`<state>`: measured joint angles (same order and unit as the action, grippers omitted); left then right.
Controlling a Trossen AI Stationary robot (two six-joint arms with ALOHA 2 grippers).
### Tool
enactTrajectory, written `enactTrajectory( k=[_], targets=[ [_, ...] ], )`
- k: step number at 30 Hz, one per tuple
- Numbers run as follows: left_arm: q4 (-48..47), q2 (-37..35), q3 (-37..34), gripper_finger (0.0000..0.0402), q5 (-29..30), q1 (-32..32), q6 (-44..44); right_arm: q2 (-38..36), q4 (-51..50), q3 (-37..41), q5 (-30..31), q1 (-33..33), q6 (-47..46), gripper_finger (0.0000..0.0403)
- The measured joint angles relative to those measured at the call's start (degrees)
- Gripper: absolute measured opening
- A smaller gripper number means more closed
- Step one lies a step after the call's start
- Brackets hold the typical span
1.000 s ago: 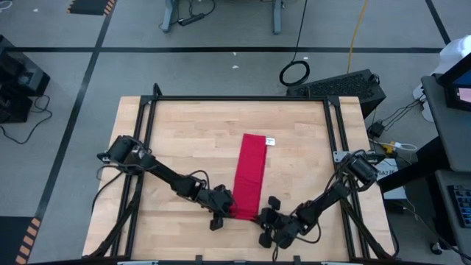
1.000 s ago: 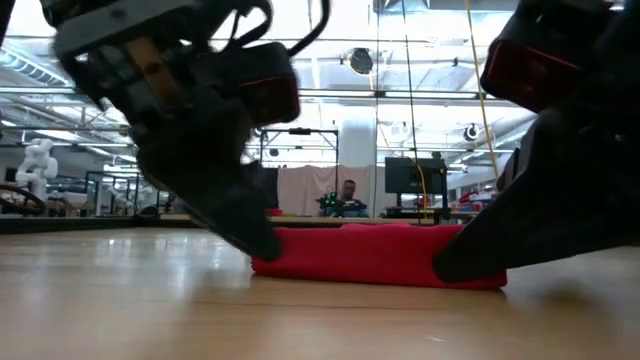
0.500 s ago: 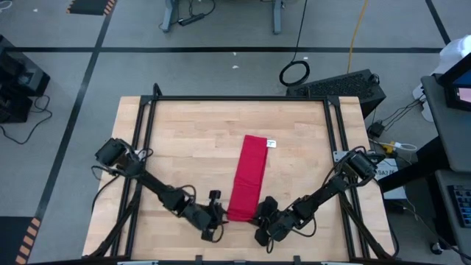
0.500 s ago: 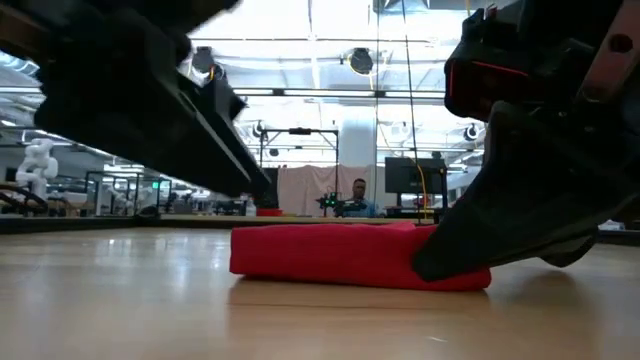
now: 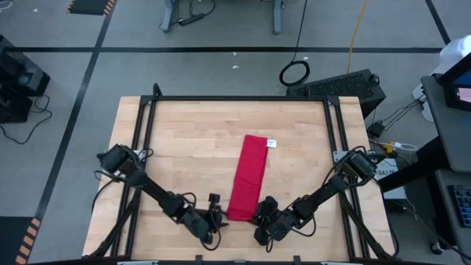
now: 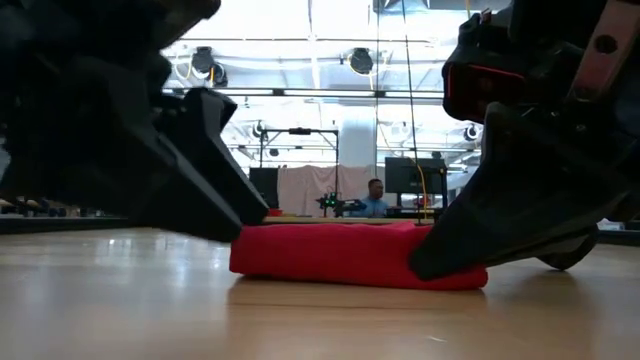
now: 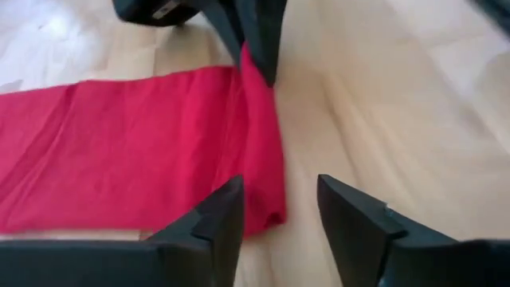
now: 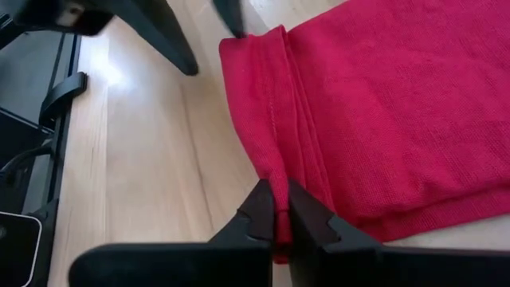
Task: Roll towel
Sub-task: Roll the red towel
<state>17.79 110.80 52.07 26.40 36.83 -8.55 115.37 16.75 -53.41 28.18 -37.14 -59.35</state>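
The desk (image 5: 184, 140) has the towel (image 5: 249, 173) lying as a long folded strip down the middle. Soft, floppy cloth, so grab both near-end corners. Right claw (image 8: 280, 219) is pinched on that hem; left claw (image 7: 279, 215) gapes beside it, holding nothing.

The towel (image 5: 248, 177) is being laid lengthwise on the table (image 5: 184, 147), right of its middle, its tag (image 5: 270, 143) at the far end. Its near end is being flanked by the left gripper (image 5: 215, 218) and the right gripper (image 5: 259, 218), which is pinching that end's corner.
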Motion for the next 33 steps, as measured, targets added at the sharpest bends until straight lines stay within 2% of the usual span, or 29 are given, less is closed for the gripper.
enactTrajectory(
  k=[3,5,9,14,22,28,33],
  targets=[
    [0.5,0.78,0.0,0.0196,1.69,-0.06,0.53,0.0,0.34,0.02,0.11,0.03,0.0,0.0004],
    [0.95,0.73,0.0,0.0208,0.62,-0.3,1.62,0.0,0.41,0.04,0.23,0.03,0.0,0.0004],
    [0.84,0.7,0.0,0.0204,-2.26,-1.55,0.64,0.0,0.9,0.04,0.37,0.03,0.0,0.0004],
    [0.56,0.7,0.0,0.0149,-5.32,-4.09,-0.07,0.0,1.2,0.04,0.4,0.03,0.0,0.0005],
    [-1.18,0.64,0.03,0.0015,-16.1,-8.07,-3.62,0.02,1.36,0.06,0.35,0.03,1.62,0.0005],
    [-1.89,0.48,0.11,0.0016,-24.9,-11.73,-11.63,0.07,1.86,0.07,1.27,-0.67,7.19,0.0019],
    [-1.89,0.48,0.15,0.0009,-32.9,-14.96,-17.14,-0.35,1.32,0.13,6.9,-3.15,17.16,0.0072]
  ],
)
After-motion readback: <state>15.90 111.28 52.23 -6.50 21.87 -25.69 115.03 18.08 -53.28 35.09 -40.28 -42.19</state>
